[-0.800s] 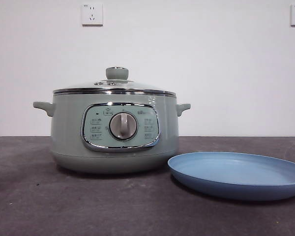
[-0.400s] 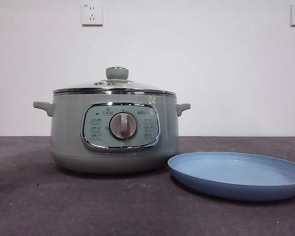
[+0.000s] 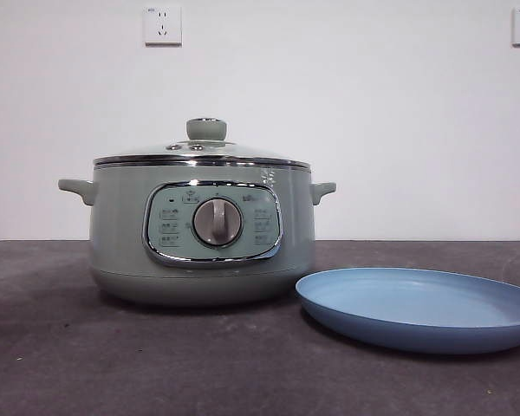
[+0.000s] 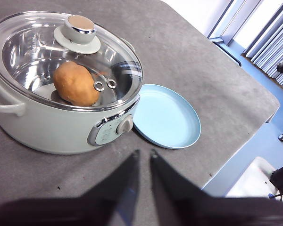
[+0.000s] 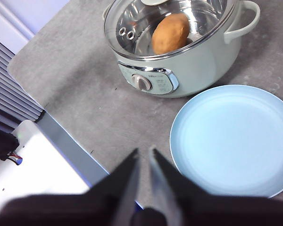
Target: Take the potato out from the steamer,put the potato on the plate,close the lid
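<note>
Basically no change across the front view from a second ago: same pot, same plate, same spots, no arm in shot.

Count: one steamer (image 3: 201, 232), one lid (image 3: 201, 154), one potato (image 4: 76, 84), one plate (image 3: 420, 308), two wall sockets (image 3: 162, 25), two grippers.

Steamer standing on the dark grey table (image 3: 61, 347), control panel and dial (image 3: 217, 222) facing the front camera. Lid seated on the pot rim, knob (image 3: 206, 129) up, glass clear enough to see through from both wrist views. Potato inside the pot under the lid, lying on the metal insert, not visible in the front view. Plate bare, flat on the table just beside the pot on its dial side, rim close to the pot base; touching or not, cannot tell.

Left gripper (image 4: 144, 154) hanging above the table in front of the pot, well apart from it, jaws nearly together with only a thin gap, nothing between them. Right gripper (image 5: 144, 153) above the table edge near the plate rim, clear of pot and plate, jaws likewise almost closed, gripping nothing.
</note>
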